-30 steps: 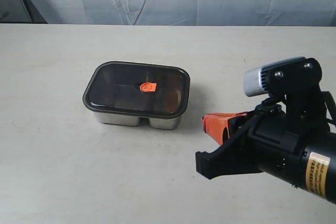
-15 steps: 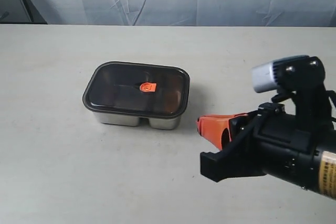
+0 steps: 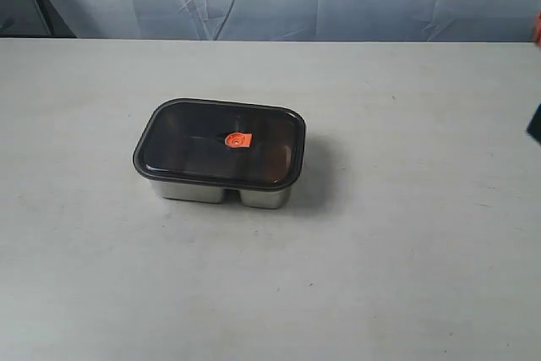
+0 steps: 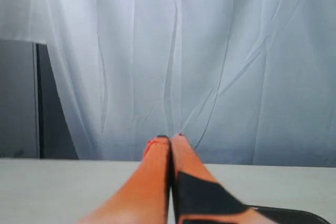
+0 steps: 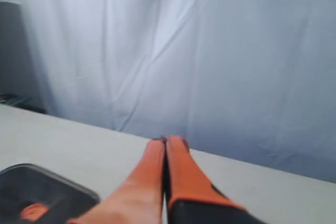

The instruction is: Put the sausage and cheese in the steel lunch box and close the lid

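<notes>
Lid [image 3: 218,141] on steel lunch box [image 3: 193,189], left end effector [image 4: 170,139] and right end effector [image 5: 166,140] closed, empty, clear of it

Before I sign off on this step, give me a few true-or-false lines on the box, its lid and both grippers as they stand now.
1. The dark smoky translucent lid sits on the shiny rectangular steel lunch box. True.
2. The left gripper grips the lid. False: its orange fingers are pressed together on nothing, with the curtain behind them.
3. The lid's small orange valve faces up. True.
4. The right gripper stands wide open. False: it is shut and empty.
5. The lunch box hangs over the edge of the pale table. False: it rests well inside the tabletop.
</notes>
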`<state>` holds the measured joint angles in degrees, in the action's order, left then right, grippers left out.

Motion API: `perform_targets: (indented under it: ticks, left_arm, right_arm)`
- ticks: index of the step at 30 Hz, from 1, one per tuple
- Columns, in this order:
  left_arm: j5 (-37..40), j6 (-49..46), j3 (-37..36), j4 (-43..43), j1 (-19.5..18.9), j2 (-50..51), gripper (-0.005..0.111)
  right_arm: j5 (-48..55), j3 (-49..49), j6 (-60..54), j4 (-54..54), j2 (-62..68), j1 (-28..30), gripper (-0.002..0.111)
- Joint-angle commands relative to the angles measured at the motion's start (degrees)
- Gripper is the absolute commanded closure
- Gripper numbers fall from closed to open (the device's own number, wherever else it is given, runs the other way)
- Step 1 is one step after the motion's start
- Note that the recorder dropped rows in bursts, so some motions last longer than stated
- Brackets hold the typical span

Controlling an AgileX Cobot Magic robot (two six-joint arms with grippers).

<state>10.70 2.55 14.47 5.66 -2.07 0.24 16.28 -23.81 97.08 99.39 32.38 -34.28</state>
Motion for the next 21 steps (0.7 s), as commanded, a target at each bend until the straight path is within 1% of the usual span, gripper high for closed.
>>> perform_targets:
  ticks: [1, 2, 4, 6, 8, 10, 13, 15, 18, 21]
  left_arm:
    - [-3.36, 0.15, -7.33, 8.88, -3.15, -0.24, 0.107]
    - [-2.99, 0.15, -8.38, 9.05, -3.69, -0.24, 0.107]
    - [-1.63, -0.20, -9.24, 8.43, -4.19, -0.24, 0.107]
    - [-0.09, -0.20, -9.77, 8.05, -4.19, -0.24, 0.107]
    - [-0.36, -0.20, -10.92, 7.76, -4.19, -0.24, 0.107]
    - [-0.44, -0.20, -12.46, 7.67, -4.19, -0.24, 0.107]
    - [-0.44, -0.20, -14.47, 7.42, -4.19, -0.24, 0.107]
    - [3.76, -0.09, -14.47, 6.73, -4.19, -0.24, 0.107]
    - [2.78, -0.21, -14.47, 6.43, -4.19, -0.24, 0.107]
    - [2.68, -0.21, -14.47, 6.31, -4.19, -0.24, 0.107]
  right_arm:
    - [8.79, 1.22, -5.62, 0.56, -1.20, 2.96, 0.109]
    - [11.05, 1.99, -6.36, 0.56, -1.20, 3.28, 0.109]
    - [10.86, 3.49, -7.39, 0.56, -1.20, 5.30, 0.109]
    - [10.13, 6.00, -7.64, 0.56, -1.20, 9.09, 0.109]
    - [9.74, 8.11, -8.83, 0.56, -1.59, 12.26, 0.109]
    - [9.14, 9.45, -14.10, 0.56, -2.45, 13.91, 0.109]
    - [6.25, 9.18, -31.84, -13.50, -4.91, 16.18, 0.109]
    - [2.49, 9.29, -44.07, -25.22, -7.16, 17.50, 0.109]
    - [0.87, 9.29, -60.71, -42.23, -10.40, 17.84, 0.109]
    - [-2.48, 10.32, -72.58, -56.00, -14.50, 18.56, 0.109]
